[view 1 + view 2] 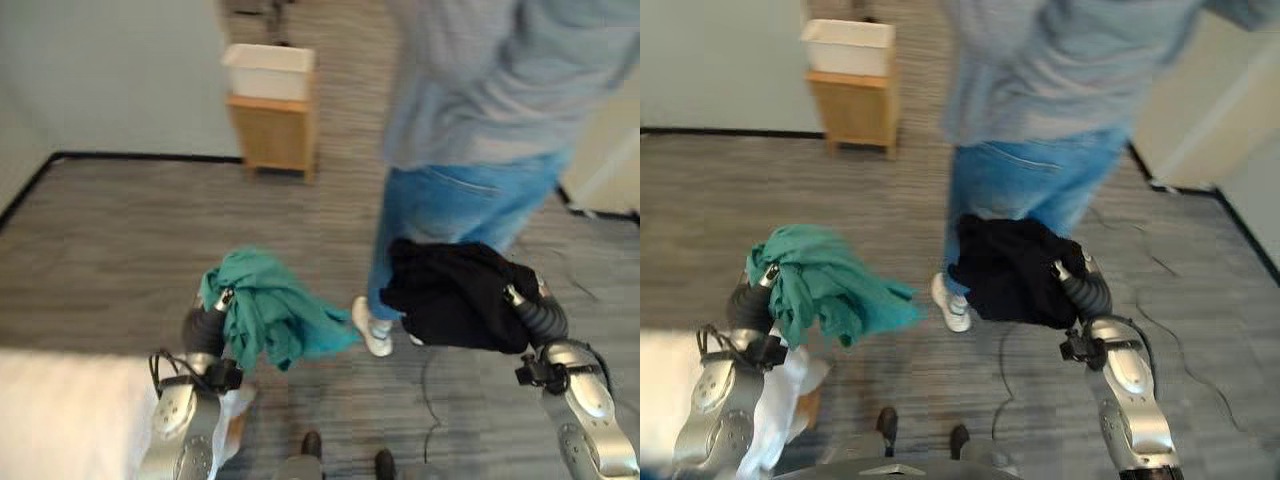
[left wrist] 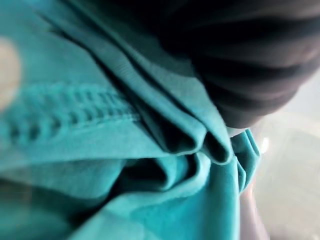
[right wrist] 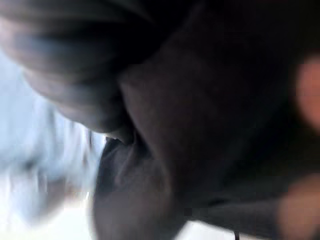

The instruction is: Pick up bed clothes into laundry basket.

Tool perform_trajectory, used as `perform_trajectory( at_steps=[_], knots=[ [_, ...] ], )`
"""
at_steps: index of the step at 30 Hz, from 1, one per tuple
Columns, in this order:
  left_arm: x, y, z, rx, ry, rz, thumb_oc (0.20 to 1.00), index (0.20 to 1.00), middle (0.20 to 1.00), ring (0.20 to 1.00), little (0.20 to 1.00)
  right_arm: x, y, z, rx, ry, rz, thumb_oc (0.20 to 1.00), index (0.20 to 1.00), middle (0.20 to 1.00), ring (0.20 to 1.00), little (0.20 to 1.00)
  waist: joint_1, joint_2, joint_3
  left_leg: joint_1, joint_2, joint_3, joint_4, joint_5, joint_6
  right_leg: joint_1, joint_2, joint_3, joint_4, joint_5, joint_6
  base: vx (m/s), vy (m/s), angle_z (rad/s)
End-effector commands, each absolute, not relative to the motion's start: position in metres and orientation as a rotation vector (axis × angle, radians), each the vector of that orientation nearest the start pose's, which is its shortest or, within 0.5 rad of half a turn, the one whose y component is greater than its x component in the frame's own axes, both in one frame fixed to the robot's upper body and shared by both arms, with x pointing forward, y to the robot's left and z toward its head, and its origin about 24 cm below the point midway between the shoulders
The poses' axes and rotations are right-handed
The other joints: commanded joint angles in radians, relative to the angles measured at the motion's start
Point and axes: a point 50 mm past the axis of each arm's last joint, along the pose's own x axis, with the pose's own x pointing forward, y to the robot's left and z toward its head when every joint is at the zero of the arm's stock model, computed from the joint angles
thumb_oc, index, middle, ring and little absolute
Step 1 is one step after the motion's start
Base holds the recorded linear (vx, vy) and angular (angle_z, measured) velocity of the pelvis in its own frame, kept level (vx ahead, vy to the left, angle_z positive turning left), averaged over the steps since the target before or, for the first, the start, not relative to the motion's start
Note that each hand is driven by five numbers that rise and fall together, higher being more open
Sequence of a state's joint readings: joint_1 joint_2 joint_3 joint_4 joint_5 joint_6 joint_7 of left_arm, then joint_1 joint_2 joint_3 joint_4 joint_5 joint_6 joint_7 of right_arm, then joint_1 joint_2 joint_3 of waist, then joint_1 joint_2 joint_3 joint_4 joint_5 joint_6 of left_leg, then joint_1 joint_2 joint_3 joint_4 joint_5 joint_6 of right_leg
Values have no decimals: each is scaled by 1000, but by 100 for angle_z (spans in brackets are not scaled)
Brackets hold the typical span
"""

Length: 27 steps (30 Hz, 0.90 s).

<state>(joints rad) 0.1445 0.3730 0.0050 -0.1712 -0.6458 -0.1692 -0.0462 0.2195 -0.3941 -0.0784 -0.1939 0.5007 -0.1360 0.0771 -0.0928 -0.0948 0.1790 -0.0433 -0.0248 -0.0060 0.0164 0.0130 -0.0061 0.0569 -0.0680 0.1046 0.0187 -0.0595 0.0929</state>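
A bunched teal garment (image 1: 270, 310) hangs in the air from my left hand (image 1: 205, 325), which is shut on it; a silver finger shows over its top fold. A black garment (image 1: 450, 295) is held up by my right hand (image 1: 535, 312), shut on it the same way. Up close, teal folds (image 2: 125, 150) and black cloth (image 3: 200, 125) press against each hand. The white laundry basket (image 1: 268, 70) stands on a small wooden stand (image 1: 272, 132) at the far side of the room, well ahead of both hands.
A person (image 1: 460, 200) in blue jeans and a grey top stands right in front, to the right of the way to the basket, one white shoe (image 1: 372, 328) near the teal garment. The white bed edge (image 1: 60, 410) is at lower left. White cloth (image 1: 780, 400) hangs under my left arm.
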Motion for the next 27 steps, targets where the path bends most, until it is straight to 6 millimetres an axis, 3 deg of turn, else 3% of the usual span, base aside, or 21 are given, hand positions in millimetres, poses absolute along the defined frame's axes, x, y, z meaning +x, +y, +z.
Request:
perform_trajectory(
  at_steps=[1,13,14,20,27],
  knots=[
    [222,213,97,-260,-310,-53,200,200,200,200,200,216,-228,103,69,-307,41,200,200,200,200,200,-13,54,-65,67,38,76,-27,-18,7,-67,56,-38,13,55,-10,80,49,-36],
    [216,210,82,-266,-227,-48,200,200,200,200,200,216,-225,100,62,-283,52,200,200,200,200,200,-23,60,-104,131,42,116,-67,-37,10,-30,68,-15,-34,64,-6,79,6,-11],
    [238,196,29,-175,32,-39,200,200,200,200,200,210,-234,7,212,107,-85,200,200,200,200,200,66,58,-83,72,76,127,25,-51,-14,-5,-55,-278,17,5,18,34,-5,-8],
    [232,192,24,-184,57,-58,200,200,200,200,200,207,-231,-1,218,146,-75,200,200,200,200,200,67,58,-97,85,76,122,6,-47,-16,11,-50,-285,5,8,18,21,-22,12],
    [226,203,21,-173,75,2,200,200,200,200,200,207,-227,-1,204,158,-51,200,200,200,200,200,81,57,-107,94,74,110,-3,-45,-15,23,-49,-296,9,3,17,22,-4,8]
  ],
)
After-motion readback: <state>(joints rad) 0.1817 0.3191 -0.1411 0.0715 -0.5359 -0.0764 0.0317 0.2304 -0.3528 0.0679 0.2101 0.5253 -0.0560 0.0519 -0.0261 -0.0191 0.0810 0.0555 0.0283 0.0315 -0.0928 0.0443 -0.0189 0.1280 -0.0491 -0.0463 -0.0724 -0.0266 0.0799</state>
